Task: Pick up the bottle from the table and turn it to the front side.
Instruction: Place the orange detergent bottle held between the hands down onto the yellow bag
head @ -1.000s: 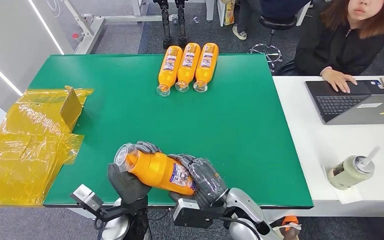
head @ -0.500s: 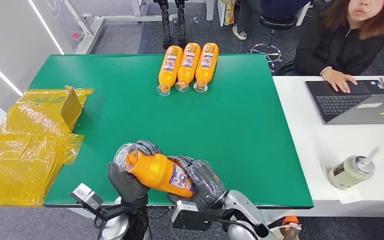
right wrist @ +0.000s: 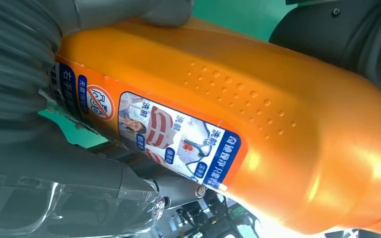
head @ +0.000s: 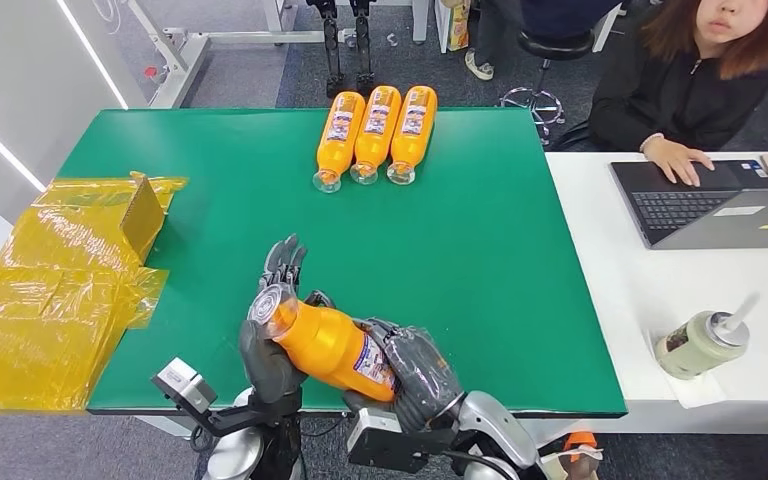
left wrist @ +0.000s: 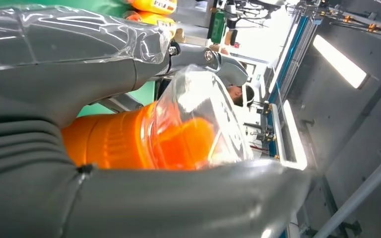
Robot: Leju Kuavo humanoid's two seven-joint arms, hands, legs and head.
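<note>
The orange bottle (head: 328, 345) is lifted off the green table (head: 480, 260) near its front edge, lying tilted between both hands, so the pick-up looks done and the turning step is in hand. The right hand (head: 415, 368) wraps the bottle's base end, its fingers closed around the labelled part. The left hand (head: 268, 340) cups the clear cap end from below and from the side, with its fingers (head: 282, 262) stretched out past the cap rather than curled on it; it appears to support more than grip. The next move probably calls for rolling the bottle about its long axis until the front label faces up. The right wrist view reads a label with small pictures and blue text, likely the back. The left wrist view shows the transparent cap pressed against the palm.
</note>
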